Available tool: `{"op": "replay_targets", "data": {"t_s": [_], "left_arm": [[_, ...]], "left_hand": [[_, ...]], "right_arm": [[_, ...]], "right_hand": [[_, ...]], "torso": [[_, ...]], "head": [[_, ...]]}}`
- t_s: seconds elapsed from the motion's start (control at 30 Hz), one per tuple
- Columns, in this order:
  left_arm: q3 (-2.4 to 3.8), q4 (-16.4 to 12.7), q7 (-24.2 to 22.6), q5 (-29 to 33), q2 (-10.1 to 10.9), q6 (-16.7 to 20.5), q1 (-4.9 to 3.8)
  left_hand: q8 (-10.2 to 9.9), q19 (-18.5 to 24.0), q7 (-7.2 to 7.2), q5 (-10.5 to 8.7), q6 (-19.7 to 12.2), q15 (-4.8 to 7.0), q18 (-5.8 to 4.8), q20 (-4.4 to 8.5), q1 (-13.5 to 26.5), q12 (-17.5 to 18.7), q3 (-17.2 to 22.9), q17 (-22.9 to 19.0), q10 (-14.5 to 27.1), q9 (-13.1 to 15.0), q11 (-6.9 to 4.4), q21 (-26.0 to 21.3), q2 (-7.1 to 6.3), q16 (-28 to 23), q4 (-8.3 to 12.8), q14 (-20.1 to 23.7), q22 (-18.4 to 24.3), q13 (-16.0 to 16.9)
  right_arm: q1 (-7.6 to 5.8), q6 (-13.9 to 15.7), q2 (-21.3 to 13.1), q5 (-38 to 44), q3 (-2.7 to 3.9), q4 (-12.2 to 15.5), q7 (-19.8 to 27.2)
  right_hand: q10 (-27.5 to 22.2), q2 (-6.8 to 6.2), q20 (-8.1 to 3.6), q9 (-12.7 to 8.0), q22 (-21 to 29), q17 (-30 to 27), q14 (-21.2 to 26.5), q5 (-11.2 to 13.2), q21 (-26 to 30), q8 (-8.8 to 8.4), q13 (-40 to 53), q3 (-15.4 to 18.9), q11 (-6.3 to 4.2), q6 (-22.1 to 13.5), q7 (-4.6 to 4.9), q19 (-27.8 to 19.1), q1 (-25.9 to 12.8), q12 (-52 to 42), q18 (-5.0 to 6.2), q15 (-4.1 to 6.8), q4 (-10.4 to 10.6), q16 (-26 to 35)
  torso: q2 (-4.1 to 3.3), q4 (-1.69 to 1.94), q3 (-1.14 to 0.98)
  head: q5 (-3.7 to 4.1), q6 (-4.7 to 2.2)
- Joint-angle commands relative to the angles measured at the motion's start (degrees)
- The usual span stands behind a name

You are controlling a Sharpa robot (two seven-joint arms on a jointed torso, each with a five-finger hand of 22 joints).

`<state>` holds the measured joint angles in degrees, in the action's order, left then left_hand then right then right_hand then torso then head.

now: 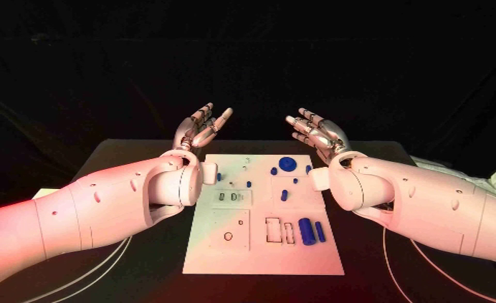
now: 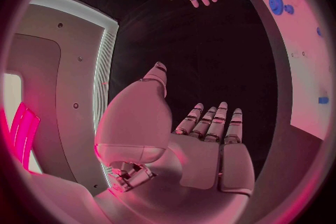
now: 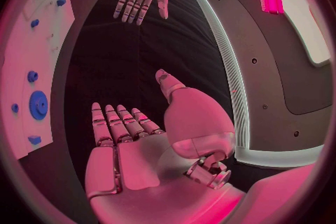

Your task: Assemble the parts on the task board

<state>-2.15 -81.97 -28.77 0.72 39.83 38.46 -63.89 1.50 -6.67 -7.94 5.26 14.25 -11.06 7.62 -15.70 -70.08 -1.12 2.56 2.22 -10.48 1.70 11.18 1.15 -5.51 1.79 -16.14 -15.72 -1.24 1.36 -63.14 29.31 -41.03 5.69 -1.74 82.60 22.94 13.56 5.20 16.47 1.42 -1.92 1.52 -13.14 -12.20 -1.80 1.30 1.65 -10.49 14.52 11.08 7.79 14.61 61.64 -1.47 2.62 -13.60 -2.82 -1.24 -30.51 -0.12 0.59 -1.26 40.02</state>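
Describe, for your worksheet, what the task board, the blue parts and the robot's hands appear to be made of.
Task board: likely rigid plastic or painted sheet; flat, matte white, with crisp cut-out slots.
Blue parts, such as the round gear-like disc: probably moulded or printed plastic; uniform opaque colour, no shine.
Left hand and right hand: seemingly metal or metallised plastic; silvery segmented fingers catching soft highlights.

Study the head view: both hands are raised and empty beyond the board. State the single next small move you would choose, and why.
Probably lower the right hand toward the large blue cylinder lying near the task board's front edge. Both it and the left hand are open, above the table, and hold nothing, so no part is yet grasped.
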Motion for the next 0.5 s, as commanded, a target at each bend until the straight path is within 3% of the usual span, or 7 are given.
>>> {"op": "replay_targets", "data": {"t_s": [0.03, 0.13, 0.2, 0.27, 0.37, 0.4, 0.5], "left_arm": [[0.04, -0.04, -0.78, -0.15, -0.09, -2.34, -0.08], [0.04, -0.04, -0.78, -0.15, -0.09, -2.34, -0.08], [0.04, -0.04, -0.78, -0.15, -0.09, -2.34, -0.08], [0.04, -0.04, -0.78, -0.15, -0.09, -2.34, -0.08], [0.04, -0.04, -0.78, -0.15, -0.09, -2.34, -0.08], [0.06, -0.72, -3.54, 1.71, 2.46, -5.00, -0.03], [0.07, -1.90, -3.96, 2.50, 3.43, -5.91, -0.07]], "left_hand": [[0.38, -0.44, -6.08, 0.38, 1.23, -0.50, 1.44, -1.01, -2.70, -0.38, 0.29, 0.20, -0.57, 0.17, 0.99, 0.37, 0.13, 0.49, -0.71, -1.31, -0.19, 0.16], [0.49, -1.50, -6.34, 0.31, 2.15, -0.65, 1.50, -1.06, -3.06, -0.51, 0.55, 0.41, -1.68, 0.26, 1.26, 0.75, 0.89, 0.75, -0.64, -2.88, -0.42, 0.26], [0.84, -4.84, -6.87, 0.27, 4.66, -1.02, 1.20, -1.08, -3.62, -0.87, 0.76, 0.95, -4.64, 0.48, 1.87, 1.92, 2.05, 1.59, -0.46, -7.14, -1.06, 0.52], [1.22, -7.38, -7.24, 0.20, 6.92, -1.26, 0.92, -1.01, -4.06, -1.29, 0.81, 1.44, -7.40, 0.70, 2.34, 2.82, 2.68, 2.48, -0.27, -11.11, -1.51, 0.77], [2.82, -18.84, -7.98, 0.11, 15.10, -1.91, 0.34, -1.03, -4.99, -3.02, 0.57, 3.02, -17.37, 1.50, 3.39, 6.89, 3.83, 5.72, 0.18, -24.36, -3.46, 1.59], [3.27, -26.67, -7.85, 0.13, 18.18, -1.55, 0.66, -1.00, -5.06, -3.47, 0.18, 3.28, -21.43, 1.67, 3.19, 9.59, 4.26, 6.59, 0.19, -28.08, -4.67, 1.74], [4.07, -34.60, -6.96, 0.13, 24.19, 0.12, 2.24, -0.82, -5.11, -4.70, -0.65, 3.65, -31.16, 1.96, 2.01, 12.52, 4.89, 8.21, 0.33, -34.13, -5.57, 2.21]], "right_arm": [[-0.54, -13.22, 0.69, 6.67, -0.23, -1.32, -5.10], [-0.97, -16.77, 1.24, 8.27, -0.47, -2.40, -6.51], [-1.21, -18.66, 1.53, 9.13, -0.60, -2.98, -7.27], [-1.31, -19.50, 1.66, 9.51, -0.66, -3.23, -7.60], [-1.41, -20.33, 1.79, 9.89, -0.72, -3.48, -7.93], [-2.02, -5.97, 0.53, 22.13, -0.65, -5.42, -4.18], [-2.36, -5.18, -0.04, 25.47, -0.60, -5.09, -4.58]], "right_hand": [[5.71, 0.47, 0.29, 0.45, -0.73, 0.49, -5.62, -0.21, -1.29, 0.56, 0.47, -0.22, 0.07, 4.55, 8.75, 6.18, 5.40, -0.73, 2.06, -0.01, -3.08, -0.85], [13.21, 0.35, 0.21, 1.04, -1.55, 1.15, -13.86, -0.07, -3.00, 1.41, 1.07, -0.30, -0.27, 10.44, 8.27, 13.31, 7.82, -1.77, 3.83, 0.47, -4.78, -1.98], [26.59, 0.09, 0.12, 2.16, -2.59, 2.11, -26.54, -0.46, -5.55, 3.47, 2.17, -0.70, -1.02, 20.77, 6.89, 22.32, 9.59, -4.34, 5.77, 1.33, -6.13, -4.34], [32.69, -0.09, 0.16, 2.53, -2.79, 2.29, -32.27, -0.44, -6.43, 4.28, 2.37, -1.04, -1.70, 25.89, 5.99, 25.57, 10.28, -5.24, 6.59, 1.98, -6.75, -5.10], [38.36, -0.39, 0.15, 2.70, -2.63, 2.15, -38.34, -0.42, -7.32, 4.93, 1.98, -2.27, -3.04, 34.35, 5.23, 29.00, 11.22, -5.26, 7.76, 3.36, -7.88, -5.47], [39.78, -0.59, 0.03, 2.58, -2.45, 2.10, -39.87, -0.40, -7.43, 4.80, 1.89, -2.95, -3.37, 36.74, 5.22, 29.91, 11.43, -4.88, 7.90, 3.71, -8.34, -5.31], [42.02, -0.89, -0.26, 2.42, -2.17, 2.09, -42.20, -0.21, -7.59, 4.37, 1.87, -4.77, -3.69, 40.12, 5.02, 31.40, 11.65, -4.03, 7.97, 4.31, -9.25, -4.82]], "torso": [[0.02, 0.00, 0.02], [0.02, 0.00, 0.02], [0.02, 0.00, 0.02], [0.02, 0.00, 0.02], [0.02, 0.00, 0.02], [-0.67, 0.26, -0.13], [-1.43, 0.53, -0.05]], "head": [[-0.01, 0.05], [-0.01, 0.05], [-0.01, 0.05], [-0.01, 0.05], [-0.01, 0.05], [0.61, -0.52], [0.96, -0.94]]}}
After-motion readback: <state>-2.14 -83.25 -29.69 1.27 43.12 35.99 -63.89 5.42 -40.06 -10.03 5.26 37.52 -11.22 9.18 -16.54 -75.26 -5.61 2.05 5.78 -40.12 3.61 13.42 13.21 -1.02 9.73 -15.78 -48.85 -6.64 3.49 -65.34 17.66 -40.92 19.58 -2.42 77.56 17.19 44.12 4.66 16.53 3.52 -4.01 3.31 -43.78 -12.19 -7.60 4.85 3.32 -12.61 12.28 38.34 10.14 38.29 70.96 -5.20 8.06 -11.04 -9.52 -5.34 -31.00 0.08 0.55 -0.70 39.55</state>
